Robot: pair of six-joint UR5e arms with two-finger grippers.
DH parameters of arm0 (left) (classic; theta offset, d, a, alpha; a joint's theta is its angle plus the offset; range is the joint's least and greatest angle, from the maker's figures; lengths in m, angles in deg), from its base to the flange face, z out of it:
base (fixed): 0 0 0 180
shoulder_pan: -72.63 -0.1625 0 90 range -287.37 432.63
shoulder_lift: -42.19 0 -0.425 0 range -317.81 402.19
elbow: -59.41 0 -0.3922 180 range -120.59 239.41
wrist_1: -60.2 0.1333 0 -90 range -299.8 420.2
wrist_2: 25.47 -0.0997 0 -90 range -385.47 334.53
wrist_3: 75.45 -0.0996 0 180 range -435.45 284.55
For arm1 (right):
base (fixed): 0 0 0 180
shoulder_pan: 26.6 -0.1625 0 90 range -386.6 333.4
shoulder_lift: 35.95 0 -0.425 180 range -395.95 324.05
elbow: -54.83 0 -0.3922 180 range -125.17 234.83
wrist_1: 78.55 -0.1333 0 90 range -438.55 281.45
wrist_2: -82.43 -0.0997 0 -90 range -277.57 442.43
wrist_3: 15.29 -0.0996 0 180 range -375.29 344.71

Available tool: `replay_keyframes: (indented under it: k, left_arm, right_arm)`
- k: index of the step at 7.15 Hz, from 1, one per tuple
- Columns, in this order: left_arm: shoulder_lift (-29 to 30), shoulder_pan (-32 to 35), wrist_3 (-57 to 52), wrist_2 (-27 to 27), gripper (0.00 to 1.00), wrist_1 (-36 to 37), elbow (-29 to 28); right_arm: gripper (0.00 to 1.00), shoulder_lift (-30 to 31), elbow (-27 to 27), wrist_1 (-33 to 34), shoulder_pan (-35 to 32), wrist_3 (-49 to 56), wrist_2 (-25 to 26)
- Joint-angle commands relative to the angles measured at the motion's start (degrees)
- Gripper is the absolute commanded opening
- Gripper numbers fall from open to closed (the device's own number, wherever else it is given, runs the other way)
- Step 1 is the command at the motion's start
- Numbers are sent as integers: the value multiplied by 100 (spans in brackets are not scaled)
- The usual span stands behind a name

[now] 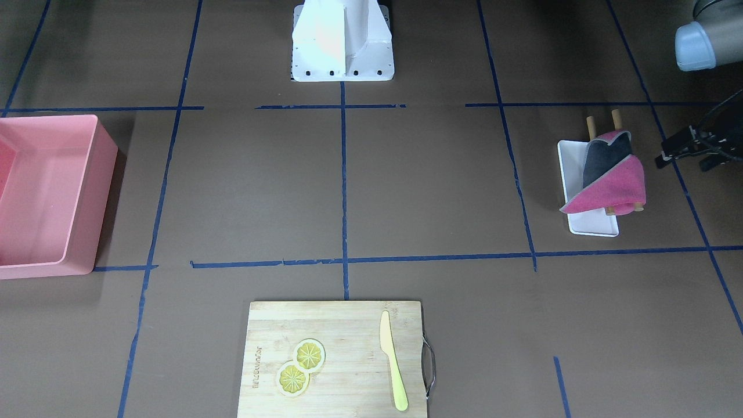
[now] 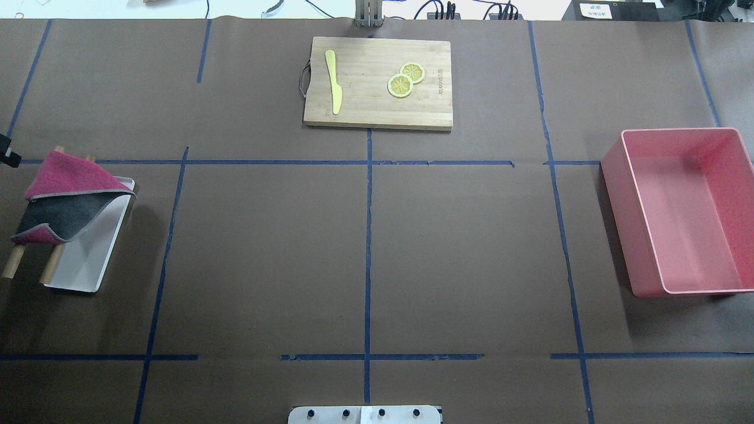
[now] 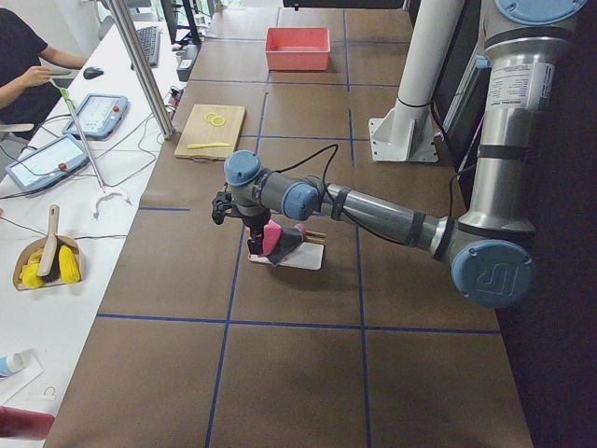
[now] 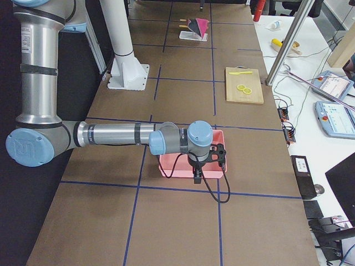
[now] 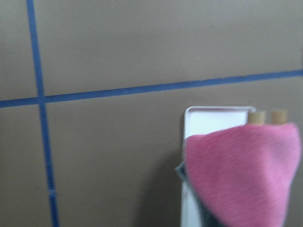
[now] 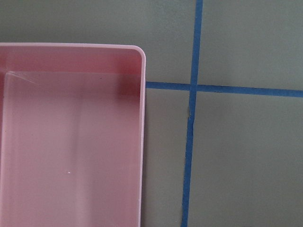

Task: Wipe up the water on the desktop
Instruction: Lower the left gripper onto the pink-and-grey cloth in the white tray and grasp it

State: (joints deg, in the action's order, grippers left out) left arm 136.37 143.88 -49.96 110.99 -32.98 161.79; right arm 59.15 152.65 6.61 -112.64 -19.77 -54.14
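Hovering near pink-grey cloth (image 1: 612, 177): left end effector (image 3: 253, 233); fingers wide open. Cloth draped over two wooden rods (image 1: 616, 119) on white tray (image 1: 592, 223), at robot's left end of brown, blue-taped worktop (image 1: 429, 186). Right end effector (image 4: 197, 172) over corner of pink bin (image 1: 46, 191) at opposite end; wide open. Cutting board (image 1: 348, 377) carries yellow knife (image 1: 393, 360) and lemon slices (image 1: 300, 366).

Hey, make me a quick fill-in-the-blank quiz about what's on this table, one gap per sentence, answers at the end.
1. The tray under the draped cloth is ____ in colour.
2. On the cutting board, along with the yellow knife, lie ____ lemon slices.
3. The tape lines crossing the desktop are ____ in colour.
Missing words: white; two; blue.
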Motion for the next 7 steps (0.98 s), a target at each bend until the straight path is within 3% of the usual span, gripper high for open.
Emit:
replay_keyframes:
  k: [1,6,7]
  left_arm:
    - [118,-478,561,-365,98,1,11]
    - [154,-665,580,-322,68,1,-59]
    - [163,-682,580,-322,54,1,-51]
  right_arm:
    - [100,0,1,0,0,0,-1]
    - [100,9,-17,0,0,0,-1]
    - [100,0,-17,0,0,0,-1]
